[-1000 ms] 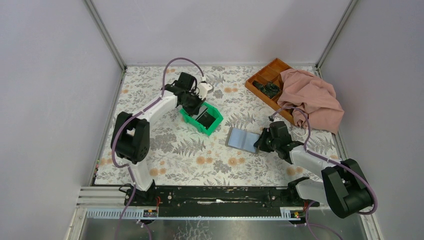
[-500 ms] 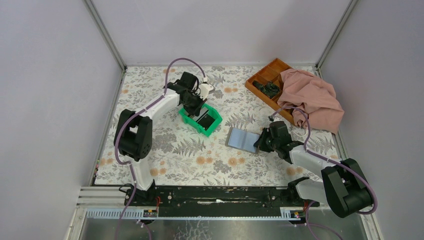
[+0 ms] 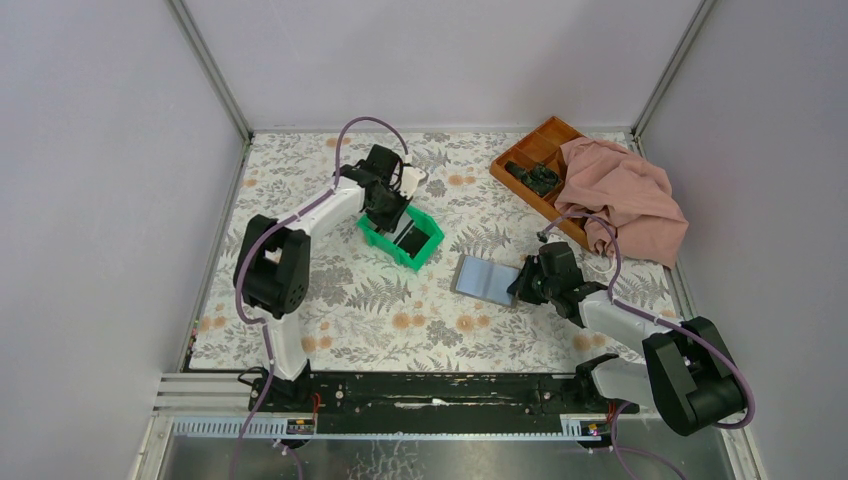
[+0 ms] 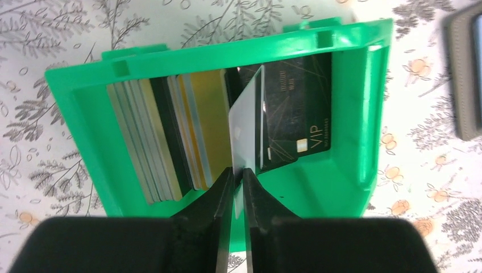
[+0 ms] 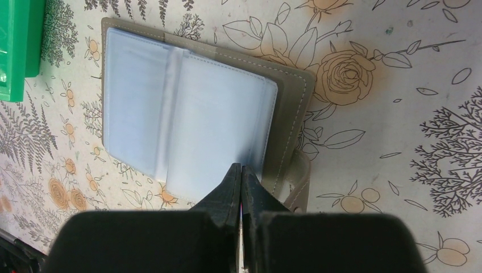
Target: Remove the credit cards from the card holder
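While the left gripper (image 4: 239, 176) straddled a pale card (image 4: 245, 125) standing beside the other credit cards (image 4: 170, 136) in the green bin (image 4: 352, 114), its grip impossible to tell, the right gripper (image 5: 241, 170), closed, touched the open card holder (image 5: 187, 108) at lower centre.

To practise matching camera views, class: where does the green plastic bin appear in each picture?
Top external: green plastic bin left of centre.
Left wrist: fills the middle.
Right wrist: only a corner, top left.
Shared landmark: pale blue-grey folding card holder.
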`<control>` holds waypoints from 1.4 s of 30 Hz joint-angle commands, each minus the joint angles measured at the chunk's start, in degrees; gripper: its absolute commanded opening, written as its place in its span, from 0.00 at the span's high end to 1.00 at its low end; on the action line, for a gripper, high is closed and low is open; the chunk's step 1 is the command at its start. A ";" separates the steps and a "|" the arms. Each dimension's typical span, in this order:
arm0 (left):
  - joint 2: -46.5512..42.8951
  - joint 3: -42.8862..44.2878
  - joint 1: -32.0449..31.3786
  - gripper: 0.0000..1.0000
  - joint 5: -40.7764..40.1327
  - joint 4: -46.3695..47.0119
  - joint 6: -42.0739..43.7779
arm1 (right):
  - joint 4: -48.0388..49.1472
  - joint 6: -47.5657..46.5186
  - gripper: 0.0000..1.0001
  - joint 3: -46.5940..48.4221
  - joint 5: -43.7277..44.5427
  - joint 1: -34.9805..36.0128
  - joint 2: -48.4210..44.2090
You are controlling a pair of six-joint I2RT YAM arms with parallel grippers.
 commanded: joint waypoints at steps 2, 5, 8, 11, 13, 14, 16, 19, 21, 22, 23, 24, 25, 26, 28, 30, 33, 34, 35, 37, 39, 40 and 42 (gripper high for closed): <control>1.25 1.15 -0.26 0.80 -5.70 -0.15 -1.79 | -2.11 -1.52 1.00 -0.45 0.82 0.24 -0.04; 0.44 1.12 -0.26 0.76 -6.16 0.44 -2.52 | -2.02 -1.69 1.00 -0.49 0.72 0.19 -0.04; -0.39 1.02 -0.52 0.74 -7.75 1.08 -3.24 | -1.85 -1.72 1.00 -0.53 0.58 0.24 -0.19; -1.40 1.16 -1.35 0.73 -9.73 1.53 -3.86 | -1.68 -1.86 1.00 -0.70 0.45 0.26 -0.39; -2.80 0.72 -2.41 0.73 -11.33 2.61 -4.10 | -1.60 -1.80 1.00 -0.76 0.35 0.31 -0.47; -3.65 0.52 -3.13 0.73 -12.08 3.19 -4.21 | -1.58 -1.85 1.00 -0.84 0.37 0.20 -0.55; -5.65 -0.16 -4.60 0.73 -13.82 4.78 -4.54 | -1.49 -1.81 1.00 -1.01 0.37 0.26 -1.01; -10.19 -2.65 -7.62 0.73 -20.05 9.37 -5.93 | -0.64 -1.80 1.00 -2.30 0.71 0.24 -3.68; -14.14 -5.00 -10.33 0.73 -24.96 13.52 -7.78 | 0.65 -1.93 1.00 -3.63 0.85 0.30 -6.69; -17.65 -6.70 -12.13 0.73 -28.17 16.53 -8.65 | 1.47 -1.97 1.00 -4.47 0.78 0.28 -8.59; -19.57 -8.91 -14.14 0.73 -30.59 20.72 -9.28 | 2.36 -1.86 1.00 -5.17 0.65 0.24 -10.41; -23.65 -11.65 -16.61 0.72 -31.92 27.27 -9.22 | 3.14 -1.74 1.00 -5.83 0.50 0.23 -12.56; -26.80 -14.99 -19.18 0.72 -32.33 33.05 -8.69 | 3.84 -1.24 1.00 -6.27 0.30 0.27 -14.85; -30.21 -19.05 -21.61 0.71 -32.08 40.13 -7.90 | 4.58 -0.94 1.00 -6.59 -0.05 0.26 -17.07; -35.38 -27.70 -25.27 0.45 -27.75 54.81 -7.45 | 6.44 0.39 0.98 -7.00 0.21 0.22 -22.11; -37.52 -34.57 -26.40 0.24 -21.17 64.08 -10.07 | 8.92 1.85 0.78 -7.34 0.08 0.25 -27.01; -34.67 -35.35 -26.34 0.21 -23.68 66.45 -18.30 | 11.57 1.81 0.38 -4.63 -2.30 0.23 -27.48; -32.87 -33.97 -26.24 0.22 -26.09 63.86 -21.53 | 11.11 0.83 0.32 -2.59 -3.50 0.24 -25.90; -31.09 -32.44 -25.87 0.24 -27.36 61.66 -24.77 | 9.83 -0.11 0.31 0.00 -4.43 0.22 -23.37; -28.00 -30.52 -25.55 0.26 -27.89 58.76 -30.12 | 6.37 -2.55 0.42 5.25 -6.66 0.19 -17.33; -25.51 -29.82 -25.40 0.27 -28.32 57.42 -34.78 | 6.40 -3.54 0.67 8.14 -9.53 0.27 -11.06; -24.35 -29.32 -25.40 0.27 -28.28 56.09 -36.53 | 7.36 -3.40 0.80 8.81 -11.19 0.38 -8.38; -22.69 -31.02 -25.42 0.26 -27.34 57.10 -37.21 | 9.15 -3.32 0.99 9.42 -12.02 1.43 -4.79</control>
